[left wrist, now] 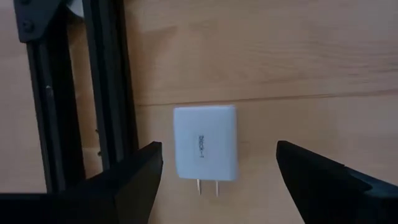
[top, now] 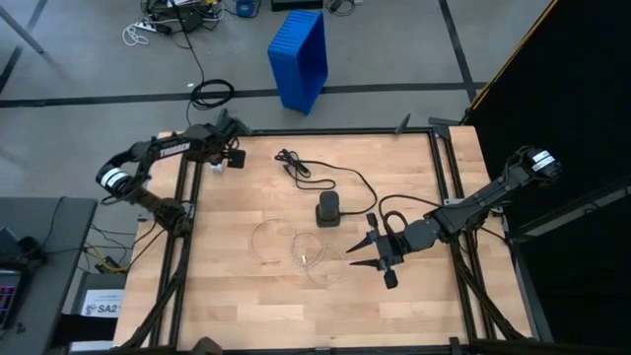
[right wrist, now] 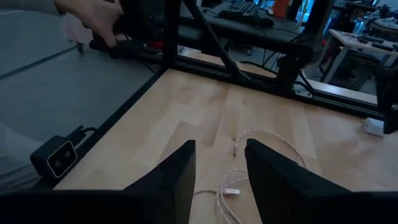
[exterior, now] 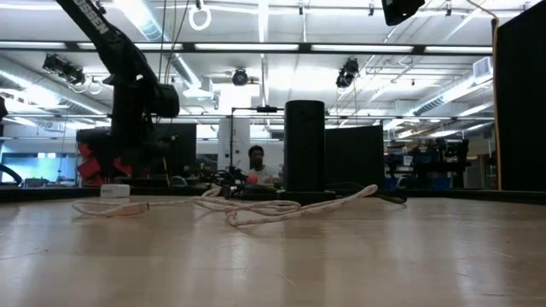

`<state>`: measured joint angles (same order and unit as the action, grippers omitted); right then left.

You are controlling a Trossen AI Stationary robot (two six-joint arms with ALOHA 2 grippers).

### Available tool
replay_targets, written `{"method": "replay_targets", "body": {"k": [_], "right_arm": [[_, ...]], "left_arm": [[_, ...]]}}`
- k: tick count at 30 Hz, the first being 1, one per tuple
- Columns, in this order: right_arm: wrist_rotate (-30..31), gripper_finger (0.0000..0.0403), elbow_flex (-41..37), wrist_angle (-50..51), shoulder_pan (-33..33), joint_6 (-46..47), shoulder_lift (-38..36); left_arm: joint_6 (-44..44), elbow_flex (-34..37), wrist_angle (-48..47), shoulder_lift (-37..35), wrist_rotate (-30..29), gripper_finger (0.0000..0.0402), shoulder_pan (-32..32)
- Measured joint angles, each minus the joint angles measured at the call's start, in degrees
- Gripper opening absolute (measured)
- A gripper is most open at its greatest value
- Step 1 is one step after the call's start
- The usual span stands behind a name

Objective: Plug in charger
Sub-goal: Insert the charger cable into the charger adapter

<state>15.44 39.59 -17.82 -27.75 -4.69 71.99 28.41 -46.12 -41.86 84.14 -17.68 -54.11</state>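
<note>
The left pincer [top: 229, 156] hangs over the far left corner of the bench [top: 237, 306], its fingers [left wrist: 124, 186] spread wide apart. Directly below it the white charger [left wrist: 205, 143] lies flat on the wood, just beside the black frame rail [left wrist: 106, 93] at the bench's left edge, its two metal prongs showing between the open fingers. The right pincer [top: 370, 248] is held high near the middle of the bench, toward the right edge, with its fingers apart and holding nothing. A white cable [top: 296, 245] lies in loose loops near the bench's middle, just beside the right pincer. A dark upright power block [top: 328, 209] stands near the centre, with a black cord [top: 315, 173] running from it toward the far edge.
</note>
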Motion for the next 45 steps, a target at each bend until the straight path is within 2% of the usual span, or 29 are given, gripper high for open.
{"method": "replay_targets", "body": {"k": [7, 19, 27, 35, 42, 45], "right_arm": [[0.0, 0.0115, 0.0, 0.1, 0.0, 0.0, 0.0], [0.0, 0.0111, 0.0, 2.4, 0.0, 1.3, 0.0], [0.0, 0.0109, 0.0, 2.7, 0.0, 1.7, 0.0], [0.0, 0.0107, 0.0, 2.6, 0.0, 1.6, 0.0], [-0.1, 0.0108, 0.0, 2.6, -0.2, 1.6, 0.0], [-0.1, 0.0107, 0.0, 2.5, -0.7, 1.1, 0.0]], "left_arm": [[-1.0, -1.2, 0.3, 3.0, 0.7, 0.0296, -1.0], [-1.0, -1.9, 2.0, 3.3, 5.4, 0.0296, -3.6], [2.1, -1.9, 2.9, 3.5, 3.8, 0.0294, -3.7], [5.6, -1.9, 2.7, 3.6, 3.2, 0.0252, -3.5], [6.7, -2.1, -0.2, 4.0, 6.3, 0.0215, -3.3], [4.9, -2.2, -1.6, 4.2, 10.9, 0.0209, -2.4]]}}
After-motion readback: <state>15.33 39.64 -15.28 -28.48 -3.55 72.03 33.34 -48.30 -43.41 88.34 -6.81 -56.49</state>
